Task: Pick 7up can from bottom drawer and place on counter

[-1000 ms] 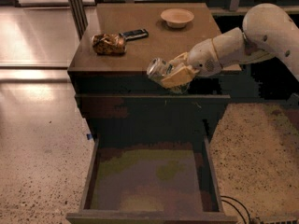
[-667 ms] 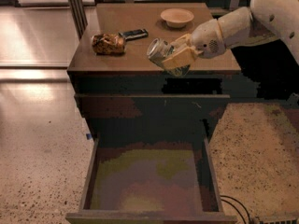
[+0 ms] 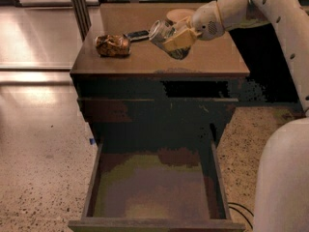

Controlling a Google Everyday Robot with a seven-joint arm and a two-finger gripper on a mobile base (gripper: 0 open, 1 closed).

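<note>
My gripper (image 3: 175, 37) is shut on the 7up can (image 3: 163, 33), a pale silvery-green can held tilted on its side. It hangs a little above the middle of the brown counter (image 3: 203, 62), not touching it. The white arm reaches in from the upper right. The bottom drawer (image 3: 154, 187) stands pulled open below, and its inside shows no can.
A brown-gold shiny packet (image 3: 112, 45) lies at the counter's left. A flat black slab (image 3: 137, 34) lies behind it. A pale bowl (image 3: 179, 14) sits at the back, partly hidden by the gripper. The robot's white body (image 3: 285, 178) stands at the lower right. Speckled floor lies on both sides.
The gripper has lifted the can from the counter's front edge up and back over the counter top. The camera view has not changed.
</note>
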